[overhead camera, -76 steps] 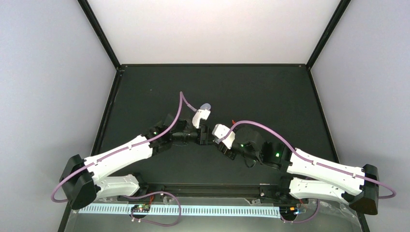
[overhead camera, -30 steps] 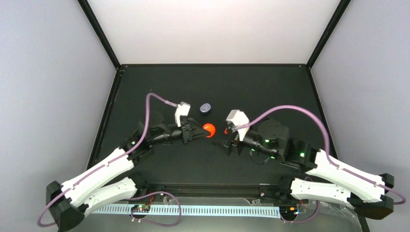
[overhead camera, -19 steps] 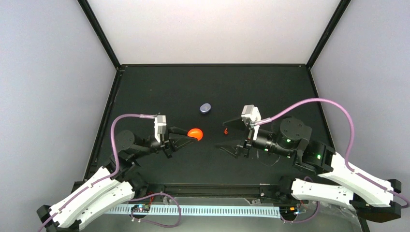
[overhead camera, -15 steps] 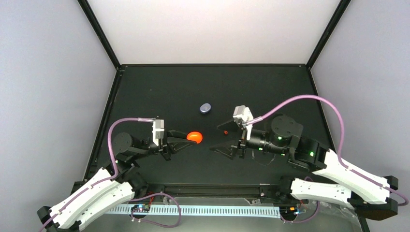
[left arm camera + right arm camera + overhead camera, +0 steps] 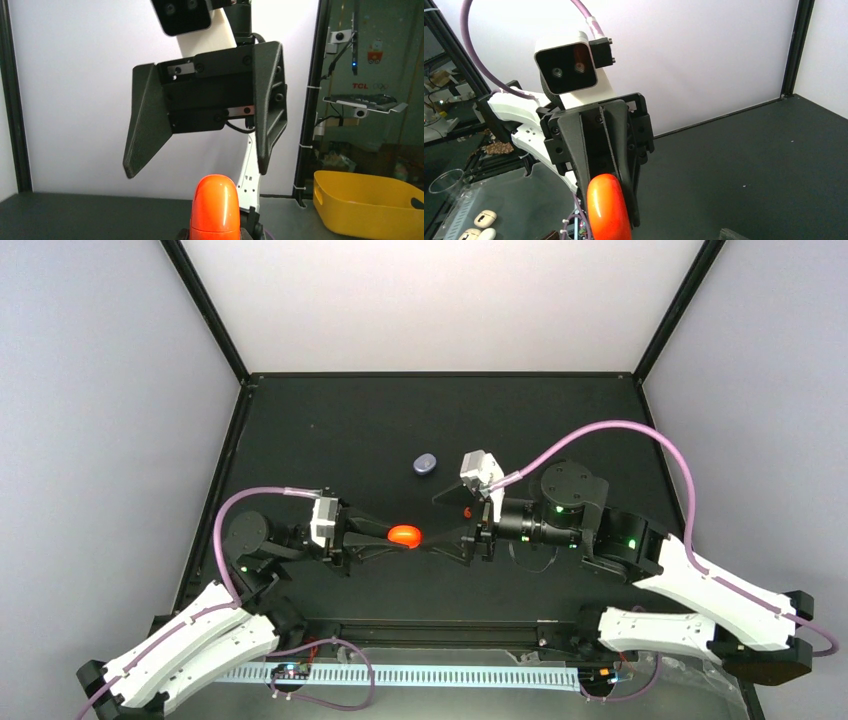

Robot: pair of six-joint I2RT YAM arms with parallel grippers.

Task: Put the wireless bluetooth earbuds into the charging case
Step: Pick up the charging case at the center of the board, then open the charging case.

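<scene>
An orange, pebble-shaped charging case (image 5: 404,535) hangs above the black table with my left gripper (image 5: 385,536) shut on its rear end. The left wrist view shows the case (image 5: 216,205) upright with its seam closed. My right gripper (image 5: 440,523) faces it from the right with its jaws wide open and nothing between them. Its two black fingers (image 5: 147,125) spread above the case's tip without touching it. In the right wrist view the case (image 5: 608,207) sits between the left gripper's fingers (image 5: 589,145). One tiny red-orange earbud (image 5: 467,512) lies on the table beside the right gripper's far finger.
A small purple case (image 5: 425,464) lies on the table behind both grippers. A yellow tub (image 5: 370,210) stands beyond the enclosure's black post. Several white pebble-like cases (image 5: 481,218) lie off the table's near side. White walls close in the table (image 5: 560,420).
My left gripper drew back to the left and nearer with the orange case. The right gripper swung left toward the case and now faces its tip, still open.
</scene>
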